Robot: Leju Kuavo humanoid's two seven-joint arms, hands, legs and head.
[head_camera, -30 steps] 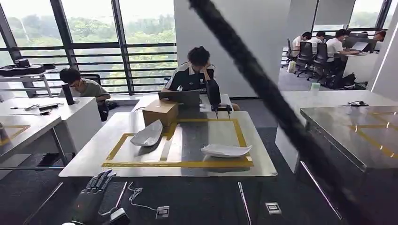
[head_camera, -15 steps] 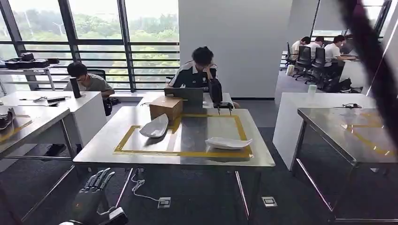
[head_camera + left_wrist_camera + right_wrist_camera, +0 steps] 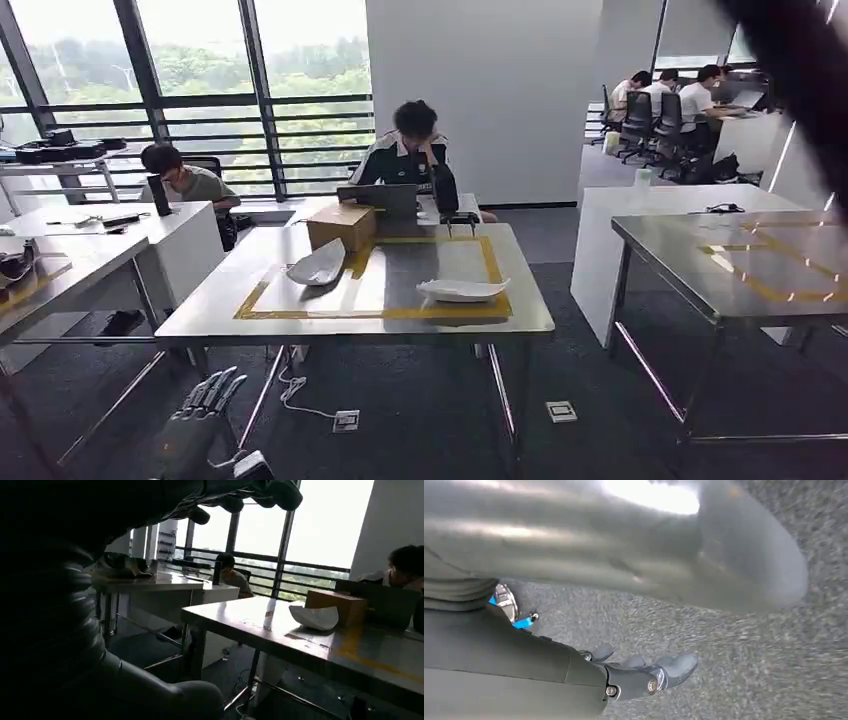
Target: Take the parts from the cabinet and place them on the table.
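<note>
Two white curved parts lie on steel counter [image 3: 300,318] inside yellow tape frame [image 3: 372,312], well ahead of both hands. One part [image 3: 316,267] sits at frame's far left corner, touching or just beside cardboard box [image 3: 341,225]; other part [image 3: 462,290] flat near frame's near right edge. Left hand [image 3: 192,425] hangs low before counter's near edge, fingers [image 3: 218,387] spread, holding nothing. Right hand [image 3: 644,672] hangs over grey carpet [image 3: 744,645], fingers slightly curled, apart, nothing in them. Person [image 3: 410,150] sits behind laptop [image 3: 378,198] beyond counter.
</note>
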